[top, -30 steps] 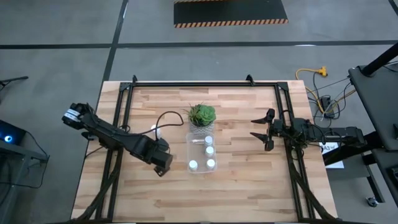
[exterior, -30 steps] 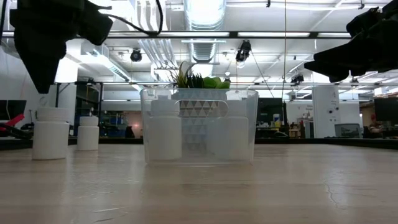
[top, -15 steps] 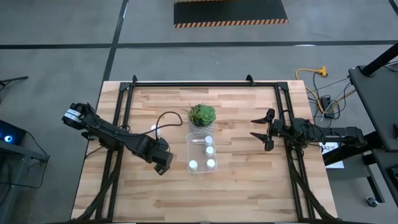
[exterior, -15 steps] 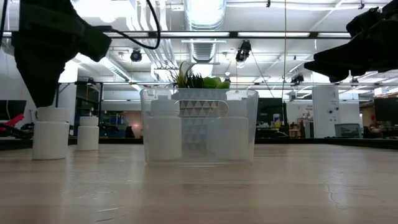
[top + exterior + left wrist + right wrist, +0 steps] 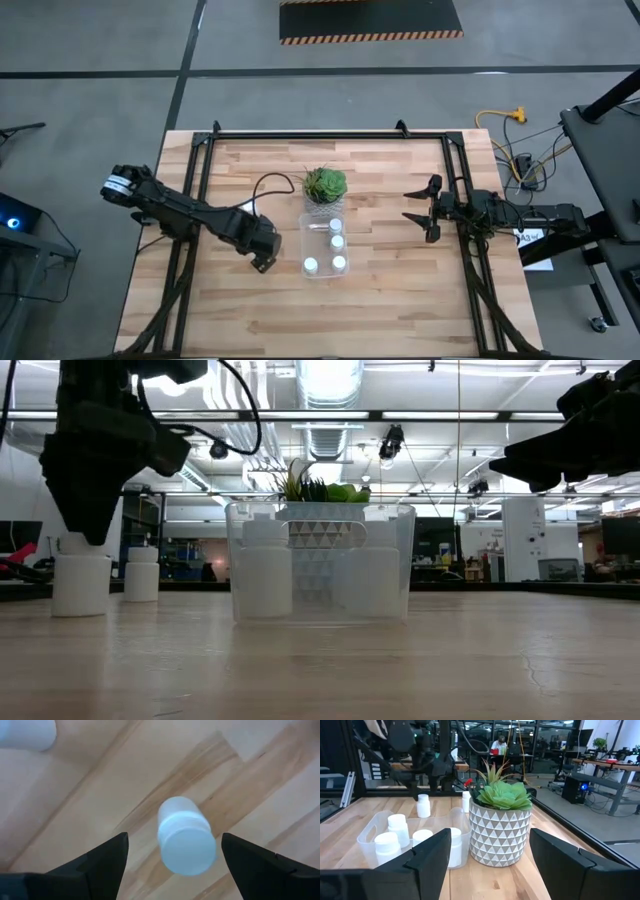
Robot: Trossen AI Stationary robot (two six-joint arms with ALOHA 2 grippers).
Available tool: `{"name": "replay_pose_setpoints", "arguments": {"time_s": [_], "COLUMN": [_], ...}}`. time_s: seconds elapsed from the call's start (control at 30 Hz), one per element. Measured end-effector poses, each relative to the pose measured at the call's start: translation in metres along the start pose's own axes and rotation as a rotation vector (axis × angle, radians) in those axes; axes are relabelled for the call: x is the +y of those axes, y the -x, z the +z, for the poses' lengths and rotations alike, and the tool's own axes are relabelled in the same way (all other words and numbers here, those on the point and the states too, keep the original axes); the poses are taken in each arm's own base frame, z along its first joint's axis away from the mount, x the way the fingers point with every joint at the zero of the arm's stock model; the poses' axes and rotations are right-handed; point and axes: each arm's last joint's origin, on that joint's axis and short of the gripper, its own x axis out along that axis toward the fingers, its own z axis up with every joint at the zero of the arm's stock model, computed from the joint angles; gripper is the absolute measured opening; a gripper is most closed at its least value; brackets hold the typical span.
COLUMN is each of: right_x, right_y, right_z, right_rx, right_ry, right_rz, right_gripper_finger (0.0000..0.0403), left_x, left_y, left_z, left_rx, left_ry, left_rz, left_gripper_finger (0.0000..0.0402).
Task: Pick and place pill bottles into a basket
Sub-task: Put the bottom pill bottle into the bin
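Note:
Two white pill bottles stand upright on the table to the left of the basket: one under my left gripper and one a little farther back. My left gripper is open and points down over the nearer bottle, one finger on each side of it, touching nothing. The clear basket holds several white bottles. My right gripper is open and empty, above the table to the right of the basket. The left arm hides the nearer loose bottle in the high view.
A green potted plant in a white patterned pot stands just beyond the basket's far end. A black cable loops off the left arm over the table. Bare wood lies toward the near edge.
My left gripper has come down toward the nearer loose bottle and shifted a little toward the basket. The bottles, the basket and my right gripper have kept still.

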Motion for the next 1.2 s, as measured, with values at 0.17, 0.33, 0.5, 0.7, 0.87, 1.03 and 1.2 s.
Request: {"name": "replay_pose_setpoints", "arguments": {"time_s": [0.17, 0.33, 0.5, 0.7, 0.87, 1.03, 1.2], "right_x": [0.0, 0.0, 0.0, 0.0, 0.0, 0.0, 0.0], "right_y": [0.0, 0.0, 0.0, 0.0, 0.0, 0.0, 0.0], "right_z": [0.0, 0.0, 0.0, 0.0, 0.0, 0.0, 0.0], "right_rx": [0.0, 0.0, 0.0, 0.0, 0.0, 0.0, 0.0], "right_ry": [0.0, -0.001, -0.001, -0.001, 0.0, 0.0, 0.0], "right_rz": [0.0, 0.0, 0.0, 0.0, 0.0, 0.0, 0.0], "right_gripper_finger": [0.026, 0.026, 0.026, 0.026, 0.026, 0.026, 0.026], "left_x": [0.0008, 0.0004, -0.0004, -0.0008, -0.0008, -0.0011, -0.007], "left_y": [-0.0054, -0.0059, -0.0053, -0.0054, -0.0054, -0.0049, 0.0038], "left_z": [-0.0014, -0.0014, -0.0009, -0.0015, -0.0016, -0.0016, 0.0015], "left_rx": [0.04, 0.042, 0.04, 0.06, 0.063, 0.067, 0.053], "left_ry": [-0.007, -0.008, -0.008, -0.008, -0.008, -0.008, -0.018], "left_rz": [-0.029, -0.038, -0.044, -0.055, -0.057, -0.06, -0.096], "left_gripper_finger": [0.0302, 0.0302, 0.0294, 0.0245, 0.019, 0.0137, 0.0136]}}
